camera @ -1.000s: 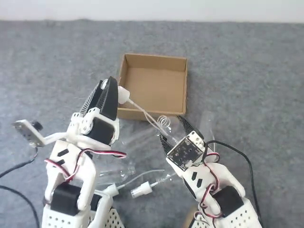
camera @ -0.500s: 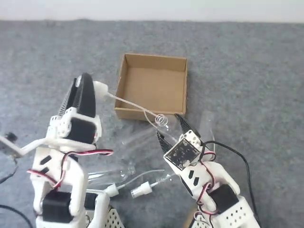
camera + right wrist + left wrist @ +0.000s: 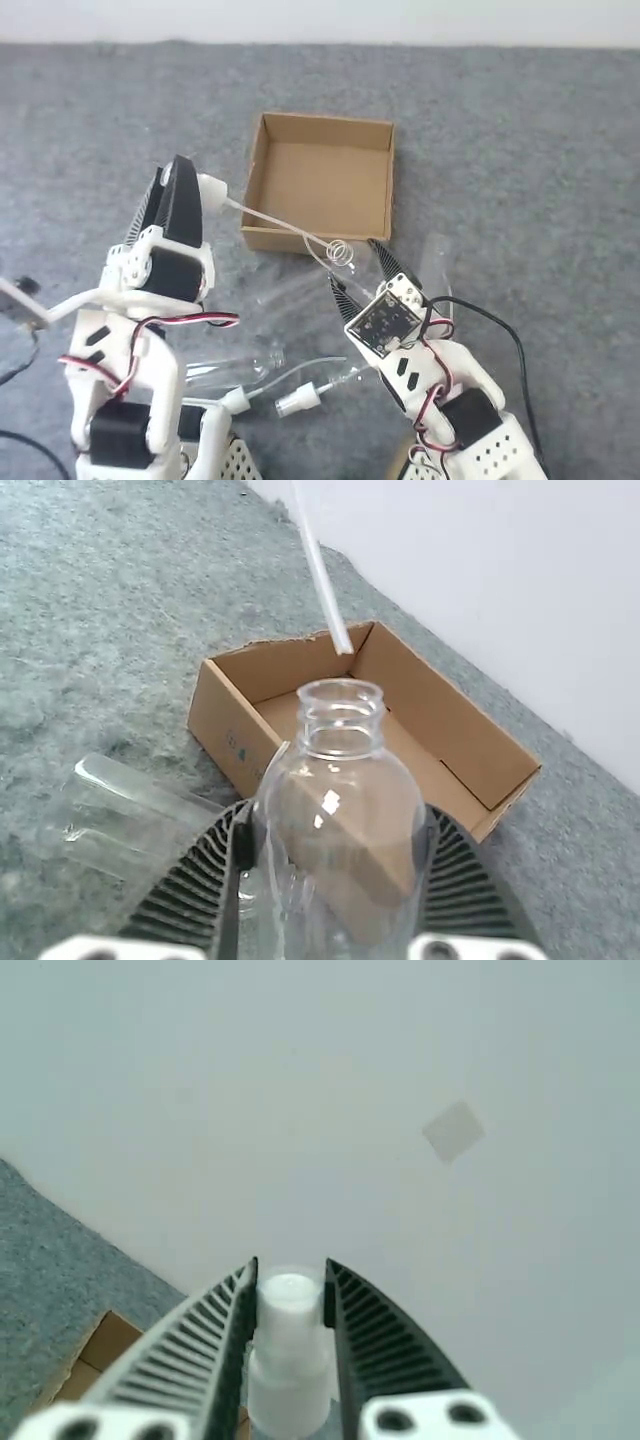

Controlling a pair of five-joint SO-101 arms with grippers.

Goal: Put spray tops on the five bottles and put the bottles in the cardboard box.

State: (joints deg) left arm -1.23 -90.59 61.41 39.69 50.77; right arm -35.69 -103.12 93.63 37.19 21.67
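As no bottle lies in the cardboard box point(image 3: 320, 190) and none appears capped, the task is judged to be at its first fitting. The left gripper point(image 3: 290, 1282) fingers clamp a spray top point(image 3: 290, 1345), its dip tube point(image 3: 275, 220) slanting down to the bottle point(image 3: 340, 810). The right gripper point(image 3: 356, 266) fingers clasp that bottle just before the box, long axis tilted, open mouth toward the box, tube tip just short of it. Other bottles point(image 3: 235, 368) lie on the worktop.

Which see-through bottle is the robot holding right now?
The bottle in the right gripper, clamped by its body, open neck toward the cardboard box. The other bottles lie loose on the grey carpet.
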